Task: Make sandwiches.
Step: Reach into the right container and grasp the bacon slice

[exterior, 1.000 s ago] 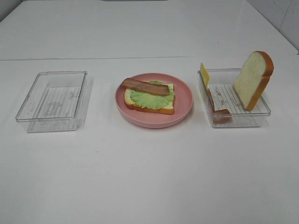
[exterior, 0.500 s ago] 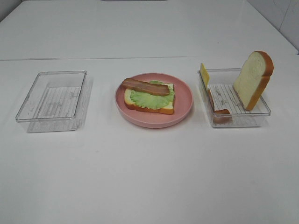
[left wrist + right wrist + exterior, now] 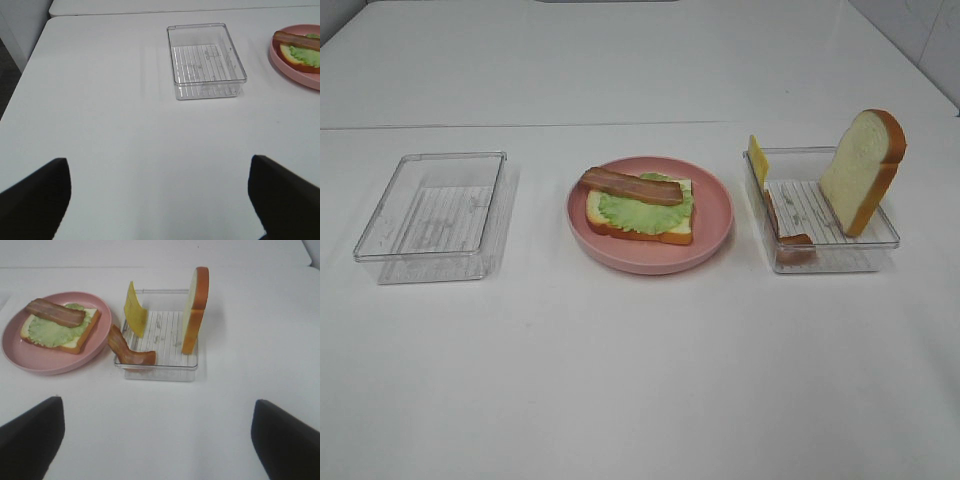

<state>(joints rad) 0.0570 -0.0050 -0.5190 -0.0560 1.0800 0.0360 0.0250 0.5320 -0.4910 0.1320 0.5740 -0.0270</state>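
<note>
The partly stacked sandwich lies on the pink plate [image 3: 716, 236]: a bread slice [image 3: 672, 233], a lettuce leaf [image 3: 642, 212] on it, and a bacon strip [image 3: 630, 185] on top. The clear right tray [image 3: 835, 257] holds a second bread slice [image 3: 860, 170] standing on edge, a yellow cheese slice [image 3: 758, 158] and another bacon strip [image 3: 781, 226] leaning on its wall. My left gripper [image 3: 156, 165] is open and empty, on the near side of the left tray. My right gripper [image 3: 157, 405] is open and empty, on the near side of the right tray [image 3: 160, 373]. Neither gripper shows in the exterior view.
An empty clear tray [image 3: 432, 215] stands left of the plate; it also shows in the left wrist view [image 3: 205, 60]. The white table's left edge [image 3: 30, 60] shows in the left wrist view.
</note>
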